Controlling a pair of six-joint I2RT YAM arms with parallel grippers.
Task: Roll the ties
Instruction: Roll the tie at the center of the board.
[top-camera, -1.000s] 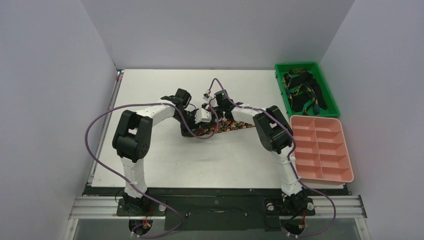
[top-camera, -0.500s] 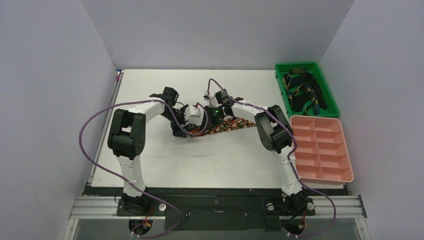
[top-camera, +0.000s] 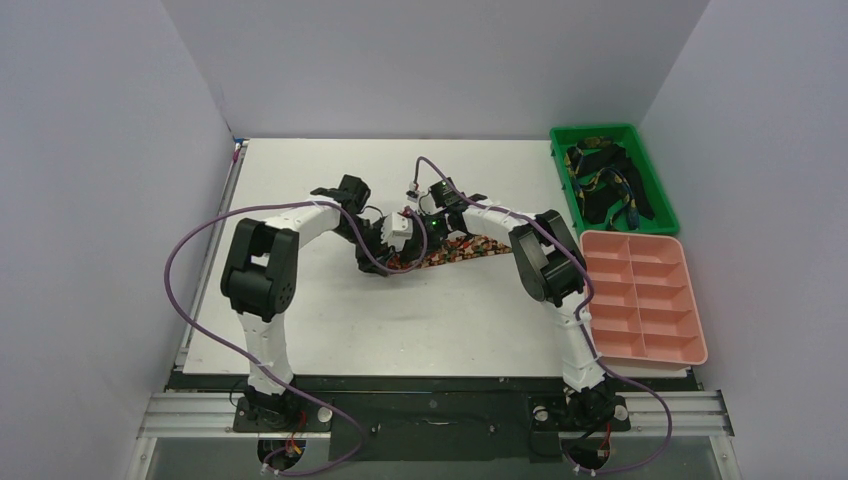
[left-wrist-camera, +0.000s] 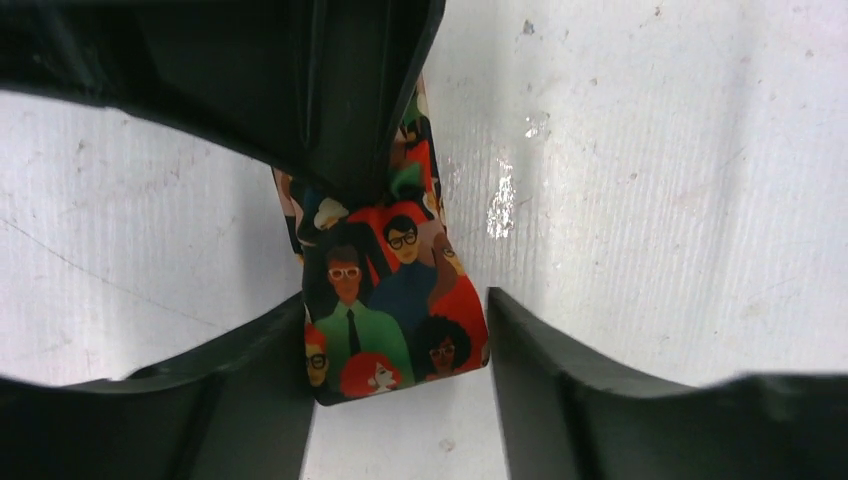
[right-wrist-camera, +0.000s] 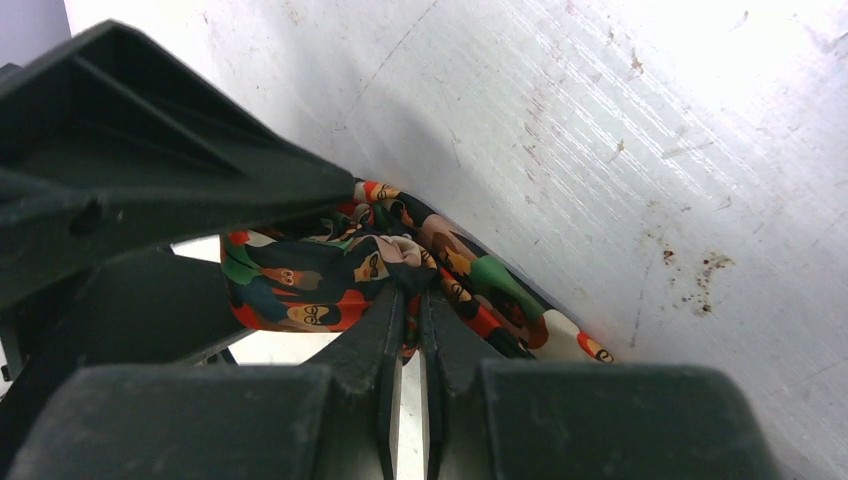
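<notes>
The tie with the red, orange and green print of faces (top-camera: 466, 247) lies on the white table mid-centre, partly bunched. My right gripper (top-camera: 428, 228) is shut on a fold of it; in the right wrist view the jaws (right-wrist-camera: 405, 292) pinch the fabric (right-wrist-camera: 300, 285). My left gripper (top-camera: 387, 243) is open just left of it. In the left wrist view its fingers (left-wrist-camera: 395, 305) stand either side of the tie's end (left-wrist-camera: 385, 310), the left finger touching its edge. The right gripper's dark finger holds the tie above.
A green bin (top-camera: 561, 185) at the back right holds several dark ties with yellow-green-blue patterns (top-camera: 605, 180). A pink divided tray (top-camera: 632, 237) sits in front of it. Purple cables loop off both arms. White walls enclose the table.
My left gripper swung left away from the tie, then came back right around its end. My right gripper shifted slightly left, still holding the tie.
</notes>
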